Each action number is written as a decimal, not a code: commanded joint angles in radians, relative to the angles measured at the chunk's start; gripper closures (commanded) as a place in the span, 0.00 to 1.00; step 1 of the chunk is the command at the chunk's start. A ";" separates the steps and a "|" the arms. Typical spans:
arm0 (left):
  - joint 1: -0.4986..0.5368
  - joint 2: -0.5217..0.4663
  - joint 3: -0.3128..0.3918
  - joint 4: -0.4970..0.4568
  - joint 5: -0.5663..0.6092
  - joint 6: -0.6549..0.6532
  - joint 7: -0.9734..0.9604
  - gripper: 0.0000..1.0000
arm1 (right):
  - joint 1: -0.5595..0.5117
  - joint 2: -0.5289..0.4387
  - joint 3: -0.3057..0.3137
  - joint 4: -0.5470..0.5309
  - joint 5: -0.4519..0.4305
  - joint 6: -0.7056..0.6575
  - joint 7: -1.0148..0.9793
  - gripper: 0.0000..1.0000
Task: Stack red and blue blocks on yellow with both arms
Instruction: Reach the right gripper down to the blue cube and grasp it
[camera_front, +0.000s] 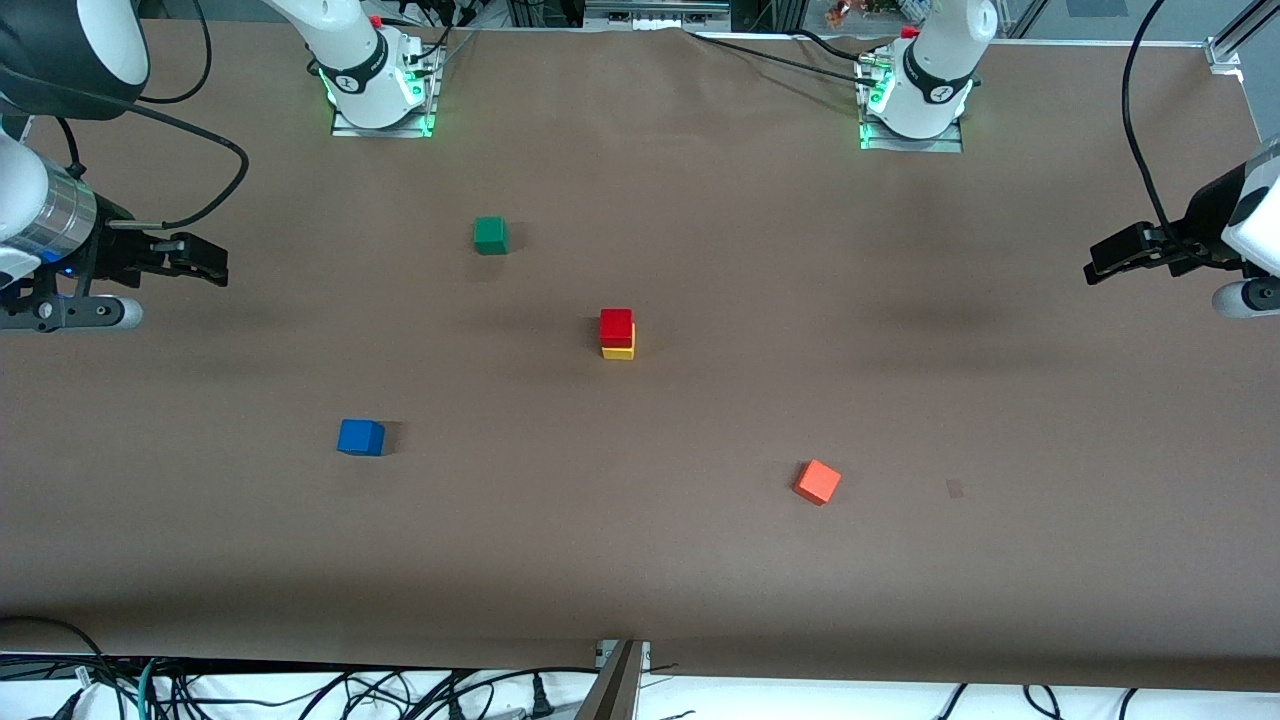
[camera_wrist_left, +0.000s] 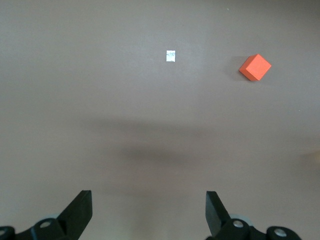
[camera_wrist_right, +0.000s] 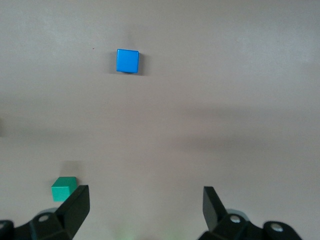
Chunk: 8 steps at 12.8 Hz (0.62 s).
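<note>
Front view: red block (camera_front: 616, 325) stacked on yellow (camera_front: 619, 351) at centre frame; blue block (camera_front: 361, 437) alone at lower left, likely light, rigid, matte, best pinched across two flat sides. Bare desk (camera_front: 700, 560) all round it. Right claw (camera_front: 190, 262) open at left edge, left claw (camera_front: 1125, 256) open at right edge, waiting.

Left wrist view: left claw (camera_wrist_left: 149, 212) spread; orange cube (camera_wrist_left: 255, 67) upper right.

Right wrist view: right claw (camera_wrist_right: 146, 210) spread; blue block (camera_wrist_right: 127, 60) upper left, green cube (camera_wrist_right: 63, 188) lower left.

High front camera overlooks the table (camera_front: 700, 560); wrist cameras face downward.
</note>
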 joint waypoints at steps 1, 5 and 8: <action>0.007 -0.003 -0.013 -0.009 -0.008 0.009 0.022 0.00 | -0.025 0.003 0.002 0.016 0.005 -0.017 -0.003 0.00; 0.013 0.009 -0.008 0.008 -0.010 0.009 0.025 0.00 | -0.014 0.043 0.005 0.014 -0.008 -0.002 -0.005 0.00; 0.011 0.023 -0.008 0.020 -0.010 0.009 0.023 0.00 | -0.020 0.075 0.005 0.016 0.006 0.001 0.000 0.00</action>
